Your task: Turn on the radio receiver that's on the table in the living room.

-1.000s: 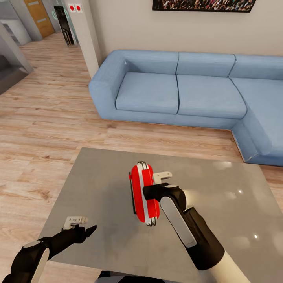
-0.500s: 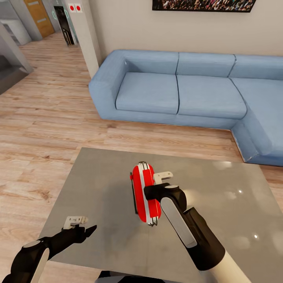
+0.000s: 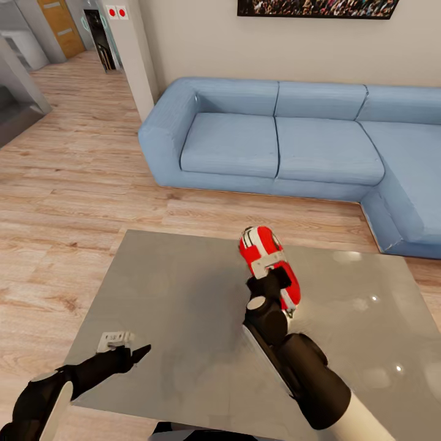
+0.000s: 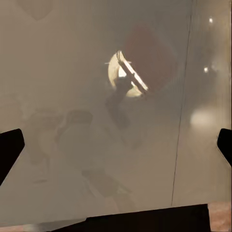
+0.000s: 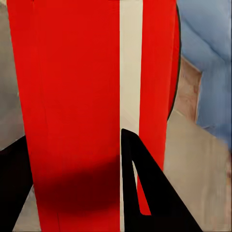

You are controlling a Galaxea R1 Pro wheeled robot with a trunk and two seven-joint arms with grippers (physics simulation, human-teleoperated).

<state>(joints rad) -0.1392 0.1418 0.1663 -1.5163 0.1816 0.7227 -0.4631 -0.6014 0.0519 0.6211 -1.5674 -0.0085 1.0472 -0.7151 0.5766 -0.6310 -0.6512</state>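
The red radio receiver with white stripes is tilted above the glossy grey table, right of the table's middle. My right gripper is shut on its lower part, one dark fingertip lying across the red shell. In the right wrist view the radio sits between the dark fingers, its white stripe running lengthwise. My left gripper hovers open over the table's near left corner, holding nothing. In the left wrist view, my left gripper has its fingertips far apart over the table top, which reflects the radio faintly.
A blue L-shaped sofa stands beyond the table and wraps round at the right. A framed crowd picture hangs on the beige wall. Light wood floor stretches left toward a corridor with a door.
My right gripper has carried the radio to the right and farther from me, turning and tilting it. The left arm shifted slightly.
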